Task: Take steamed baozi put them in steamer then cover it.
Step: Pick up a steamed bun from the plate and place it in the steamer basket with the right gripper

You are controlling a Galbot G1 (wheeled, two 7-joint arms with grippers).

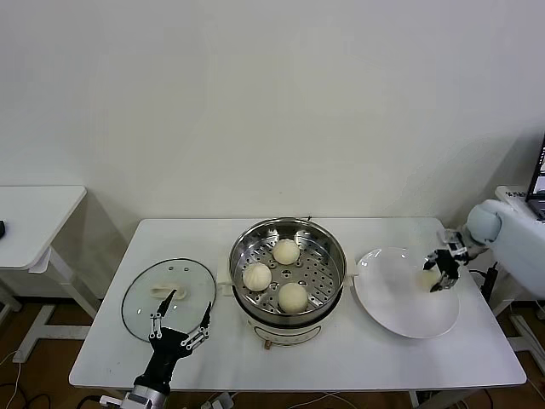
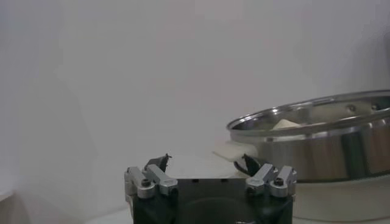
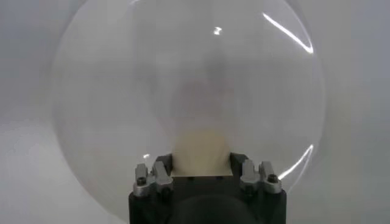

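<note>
We see a white table (image 1: 102, 358) with the steamer (image 1: 289, 277) at its middle, and three baozi resting on its perforated tray: one at the far side (image 1: 286, 251), one toward the left (image 1: 257, 276), and one at the near side (image 1: 293, 296). To the steamer's right lies a white plate (image 1: 400, 307), just beside the pot. The fourth baozi (image 1: 428, 279) sits on the plate's right part, and our right gripper (image 1: 443, 274) is down over it; in the right wrist view the bun (image 3: 201, 152) fills the space between the two fingers (image 3: 157, 173), which stand against its sides, so we read the gripper as clasping this baozi while it rests on the plate (image 3: 109, 91). To the steamer's left, a glass lid (image 1: 169, 298) with a white knob lies flat on the table. Our left gripper (image 1: 180, 319) hovers over the lid's near edge with its fingers spread wide and nothing between them. From the left wrist view we see that gripper (image 2: 210, 173) facing the steamer's steel wall (image 2: 329, 152) and a white side handle (image 2: 234, 149).
</note>
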